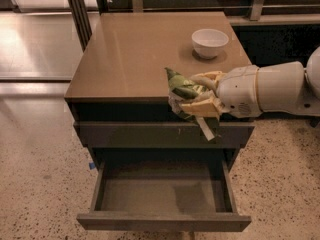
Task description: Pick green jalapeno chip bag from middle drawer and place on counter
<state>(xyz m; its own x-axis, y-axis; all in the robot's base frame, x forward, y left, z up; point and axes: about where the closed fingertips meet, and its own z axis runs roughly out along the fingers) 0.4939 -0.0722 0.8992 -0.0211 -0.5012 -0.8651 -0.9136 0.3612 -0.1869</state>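
A: Where is the gripper (194, 95)?

B: At the near edge of the counter (135, 49), toward its right end. The arm (272, 86) reaches in from the right.

A: What are its fingers doing?

B: They are closed around the bag (180, 86), one tan finger above it and one below. The green crumpled end sticks out to the gripper's left, with its tip pointing up.

A: Is the bag on the counter?

B: No. It overlaps the counter's front edge in this view, but the gripper is holding it up off the top. A pale strip dangles below the gripper.

A: And the drawer (162, 196)?

B: It is well below the gripper, pulled open toward the camera, with its flat grey inside showing. A shut front (125, 134) sits between the two, just under the gripper.

A: Is anything else near it?

B: A white bowl (210, 42) stands on the counter behind the gripper, slightly to its right, apart from the bag. Speckled floor (40, 184) lies on both sides.
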